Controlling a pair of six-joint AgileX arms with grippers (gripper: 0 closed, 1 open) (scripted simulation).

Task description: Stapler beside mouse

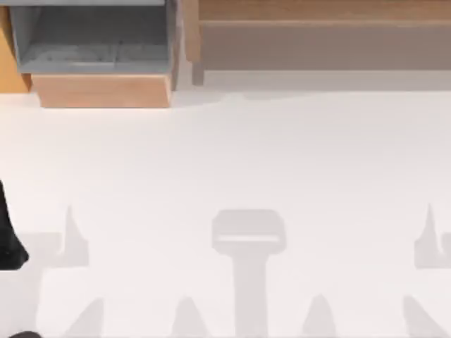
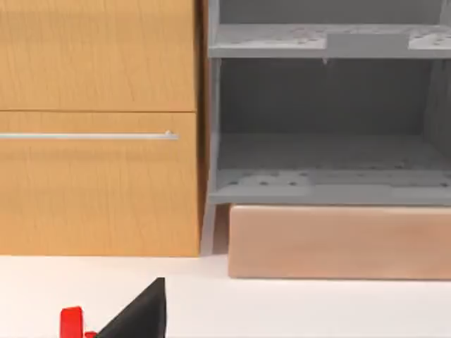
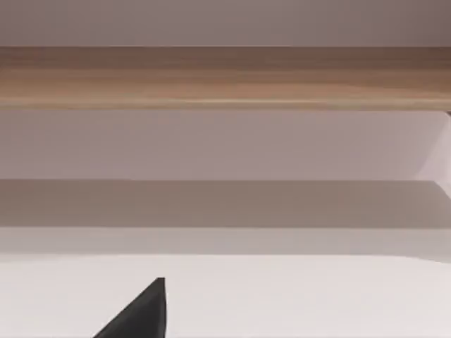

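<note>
- A bit of the red stapler (image 2: 71, 322) is seen on the white table (image 1: 232, 155), right beside the left gripper's finger (image 2: 141, 313).
- Left arm is judged nearer; grip state and the stapler's long axis can't be told.

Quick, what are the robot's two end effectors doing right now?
Left end effector: cannot be told; a red stapler sits next to it.
Right end effector: cannot be told.
</note>
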